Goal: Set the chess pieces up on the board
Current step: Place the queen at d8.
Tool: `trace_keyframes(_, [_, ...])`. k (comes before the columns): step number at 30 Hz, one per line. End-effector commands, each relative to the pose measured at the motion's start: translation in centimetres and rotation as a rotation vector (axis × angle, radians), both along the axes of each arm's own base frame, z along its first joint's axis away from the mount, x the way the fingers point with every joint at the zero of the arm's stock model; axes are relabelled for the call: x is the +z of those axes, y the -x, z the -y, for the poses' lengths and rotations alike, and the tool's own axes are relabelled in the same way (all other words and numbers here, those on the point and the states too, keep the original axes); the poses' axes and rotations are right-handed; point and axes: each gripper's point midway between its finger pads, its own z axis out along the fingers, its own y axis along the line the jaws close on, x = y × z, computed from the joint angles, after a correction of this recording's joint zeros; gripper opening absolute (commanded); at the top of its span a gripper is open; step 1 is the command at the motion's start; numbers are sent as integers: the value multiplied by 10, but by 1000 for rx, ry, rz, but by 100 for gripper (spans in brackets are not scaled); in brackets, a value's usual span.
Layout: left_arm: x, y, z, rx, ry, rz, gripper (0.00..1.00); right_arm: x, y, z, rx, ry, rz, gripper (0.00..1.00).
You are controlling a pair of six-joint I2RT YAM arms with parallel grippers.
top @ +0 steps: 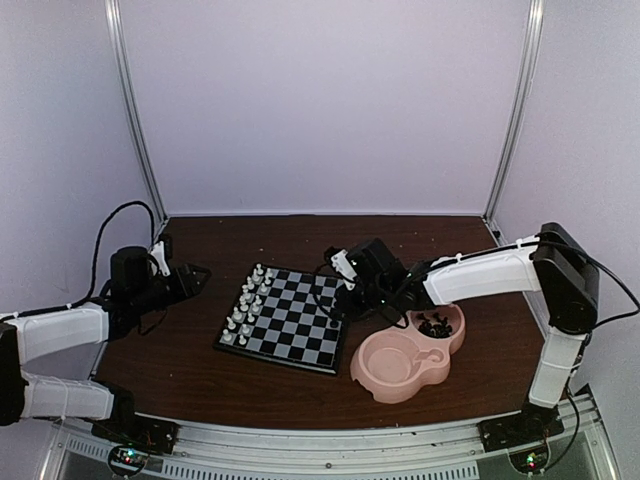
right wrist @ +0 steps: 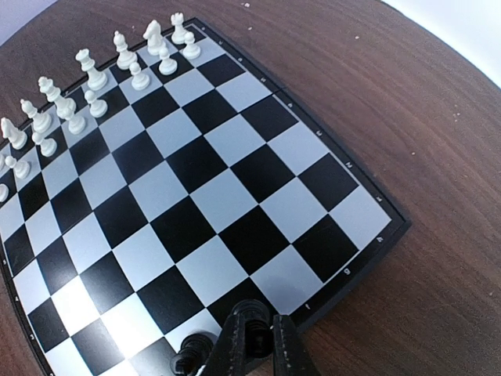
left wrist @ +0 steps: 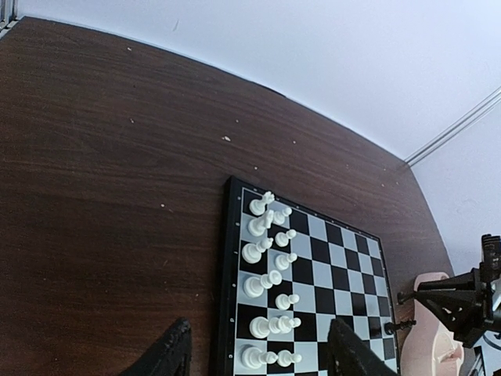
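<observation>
The board (top: 295,330) lies in the middle of the table. White chess pieces (top: 245,305) stand in two columns along its left side, and show as well in the left wrist view (left wrist: 270,258) and the right wrist view (right wrist: 94,78). My right gripper (top: 346,290) hangs over the board's right edge, shut on a black piece (right wrist: 250,309) above a square near the middle of that edge. Another black piece (right wrist: 192,353) stands on the board (right wrist: 235,180) just beside it. My left gripper (top: 197,272) is open and empty, left of the board (left wrist: 344,258), its fingers (left wrist: 168,356) spread wide.
A pink double-bowl dish (top: 372,375) sits right of the board; its far bowl holds several black pieces (top: 435,324), and its near bowl looks empty. White walls and metal posts close in the table at the back and sides.
</observation>
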Motion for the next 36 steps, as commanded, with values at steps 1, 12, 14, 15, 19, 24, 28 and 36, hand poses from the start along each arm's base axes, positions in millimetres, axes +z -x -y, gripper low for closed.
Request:
trace_keyframes(1, [20,-5,3,-12,1,61,59,-7,1,-13,27,-6,-34,8])
trace_keyframes(12, [20,-5,3,-13,-2,58,59,-14,-2,-13,29,21,-47,9])
trace_keyframes(14, [20,-5,4,-14,-2,59,59,-16,-1,-15,34,24,-54,9])
trace_keyframes(15, [20,-5,3,-13,-3,59,59,-17,-1,-15,35,27,-57,9])
trace_keyframes(19, [21,-4,4,-15,-4,60,59,-17,-2,-13,28,35,-51,9])
trace_keyframes(24, [21,-5,4,-15,-2,60,59,-13,-3,-9,19,41,-38,9])
trace_keyframes(28, [21,-5,4,-15,-2,59,59,-16,-2,-9,20,51,-44,10])
trace_keyframes(36, [21,-5,3,-12,-4,58,59,-19,-2,-8,20,67,-54,10])
